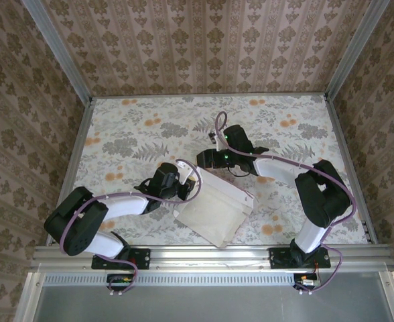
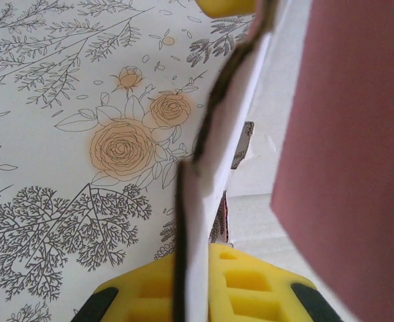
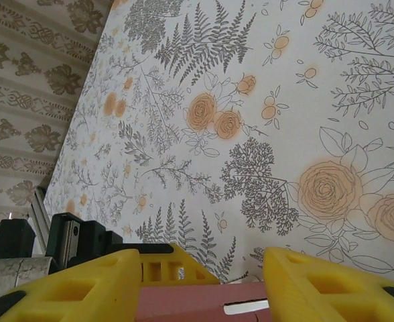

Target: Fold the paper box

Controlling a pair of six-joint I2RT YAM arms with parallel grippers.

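Left gripper (image 2: 214, 144) clamps paper box (image 2: 344, 134) edge; right gripper (image 3: 204, 265) parted, pink face beneath.
Overhead: off-white side up, floral table (image 1: 137, 134), patterned walls (image 1: 204, 47).

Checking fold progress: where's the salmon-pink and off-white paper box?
Top view: the paper box sits centrally by the table's near edge, its far-left corner pinched by the left gripper.

text: none readable | labels: none | brands: none | numbers: none | signs: none

paper box (image 2: 198, 201) edge blurred, rt pincer (image 3: 204, 285) cropped
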